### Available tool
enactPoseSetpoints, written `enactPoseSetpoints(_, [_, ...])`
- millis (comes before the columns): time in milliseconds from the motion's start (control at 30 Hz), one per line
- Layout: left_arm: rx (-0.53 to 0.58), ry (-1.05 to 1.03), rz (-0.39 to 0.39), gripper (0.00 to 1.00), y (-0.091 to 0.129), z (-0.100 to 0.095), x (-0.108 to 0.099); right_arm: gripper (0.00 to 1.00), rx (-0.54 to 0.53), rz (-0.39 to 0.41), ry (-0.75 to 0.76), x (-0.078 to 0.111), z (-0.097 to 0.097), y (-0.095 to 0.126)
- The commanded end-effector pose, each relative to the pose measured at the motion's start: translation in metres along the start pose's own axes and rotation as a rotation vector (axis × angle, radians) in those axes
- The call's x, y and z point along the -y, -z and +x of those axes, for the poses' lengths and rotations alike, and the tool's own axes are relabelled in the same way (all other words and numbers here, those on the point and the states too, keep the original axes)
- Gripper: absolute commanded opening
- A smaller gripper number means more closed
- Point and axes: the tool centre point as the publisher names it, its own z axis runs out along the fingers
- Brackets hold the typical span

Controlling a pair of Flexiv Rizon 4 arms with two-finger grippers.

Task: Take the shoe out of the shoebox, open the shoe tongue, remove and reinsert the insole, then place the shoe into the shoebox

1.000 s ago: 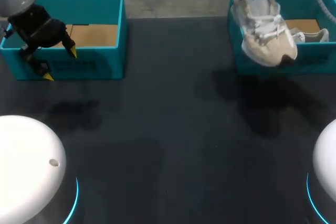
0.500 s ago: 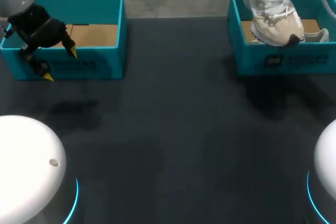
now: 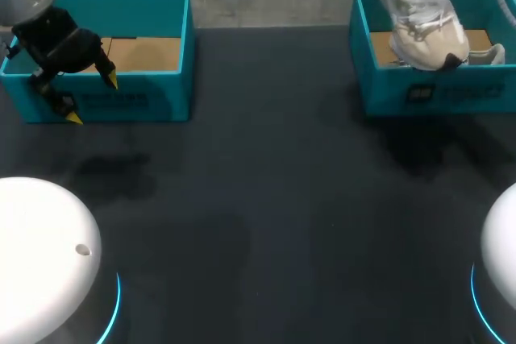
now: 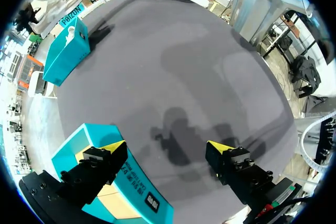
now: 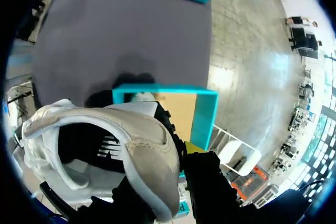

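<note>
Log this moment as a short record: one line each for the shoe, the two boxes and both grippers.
shoe: off the table, toe down, hanging over the right box
right box: teal, open, at the table's far right
left box: teal, open, at the far left
right gripper: shut on the shoe's heel collar, above the right box
left gripper: open, holding nothing, high above the table, just in front of the left box
</note>
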Motion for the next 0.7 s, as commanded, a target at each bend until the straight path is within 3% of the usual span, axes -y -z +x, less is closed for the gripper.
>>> enactPoseSetpoints(33, [-0.003,0.0,-0.003,1.0,0.0,0.0,0.0,0.0,-0.003,-0.022,0.008,0.024,-0.016,-0.014])
enactPoseSetpoints(333, [-0.003,0.0,-0.003,1.0,0.0,0.0,0.0,0.0,0.003,-0.03,0.036,0.08,-0.04,-0.043])
enactPoseSetpoints(700, [-0.003,0.0,-0.003,1.0,0.0,0.0,0.0,0.0,-0.012,0.004,0.068,0.114,-0.068,-0.075])
